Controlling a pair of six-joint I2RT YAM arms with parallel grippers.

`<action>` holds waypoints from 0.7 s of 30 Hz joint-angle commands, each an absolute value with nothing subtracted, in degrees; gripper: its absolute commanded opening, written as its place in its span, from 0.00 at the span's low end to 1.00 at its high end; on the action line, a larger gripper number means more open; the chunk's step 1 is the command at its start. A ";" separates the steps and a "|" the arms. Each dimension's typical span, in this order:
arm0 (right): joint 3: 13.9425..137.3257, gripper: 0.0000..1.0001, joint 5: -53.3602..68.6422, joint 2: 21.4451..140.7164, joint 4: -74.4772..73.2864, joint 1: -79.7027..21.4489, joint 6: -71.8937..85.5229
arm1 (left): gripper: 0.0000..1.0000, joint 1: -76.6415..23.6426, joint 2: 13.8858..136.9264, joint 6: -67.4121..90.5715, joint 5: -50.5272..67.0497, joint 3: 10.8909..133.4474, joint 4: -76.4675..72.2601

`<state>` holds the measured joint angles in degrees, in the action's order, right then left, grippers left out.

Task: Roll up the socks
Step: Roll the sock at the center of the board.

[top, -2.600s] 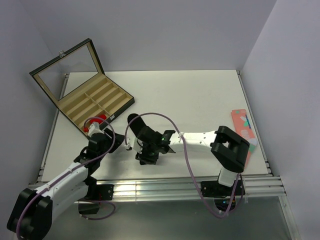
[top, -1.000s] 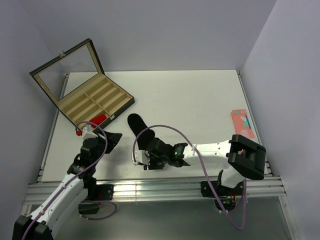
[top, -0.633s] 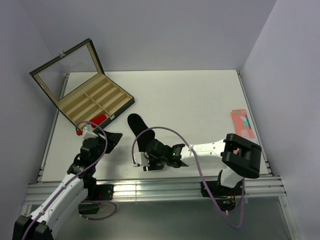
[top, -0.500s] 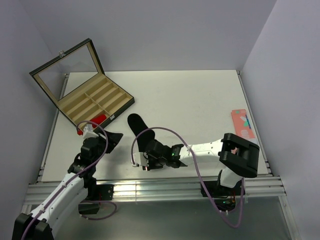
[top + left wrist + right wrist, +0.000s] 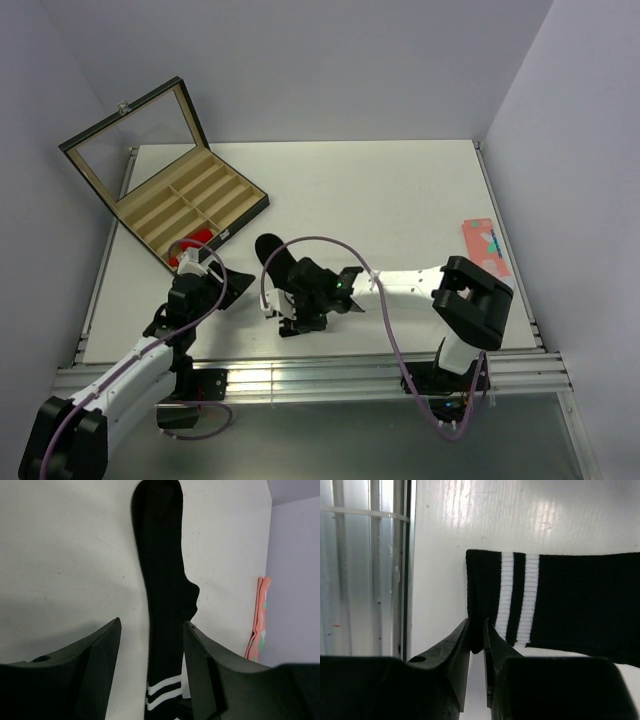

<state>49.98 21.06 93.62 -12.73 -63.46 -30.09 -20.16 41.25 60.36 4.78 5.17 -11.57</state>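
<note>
Grip check: right tool (image 5: pixel 477 630) is pinched shut on the cuff hem of the black sock (image 5: pixel 570 615), a thin bite at the corner outside the white stripes (image 5: pixel 517 597). The sock lies flat on the counter (image 5: pixel 380 190) by its near edge, toe end pointing away toward the box (image 5: pixel 190 205). Left tool (image 5: pixel 151 625) is open, holding nothing, aimed along the sock from the side. Red sock (image 5: pixel 195 240) sits in the box, partly hidden by the left arm, well apart from the black one. Pink sock (image 5: pixel 487 250) is far right. Risks: the hem slips out of that shallow pinch once rolling starts. The tool may catch one layer only, so the cuff opens. The unpinned toe may drag instead of rolling.
</note>
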 commanded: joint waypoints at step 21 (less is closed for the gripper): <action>79.37 0.22 60.73 120.15 -51.07 -45.53 -23.56 | 0.44 -35.22 48.86 48.96 4.94 -3.95 -47.80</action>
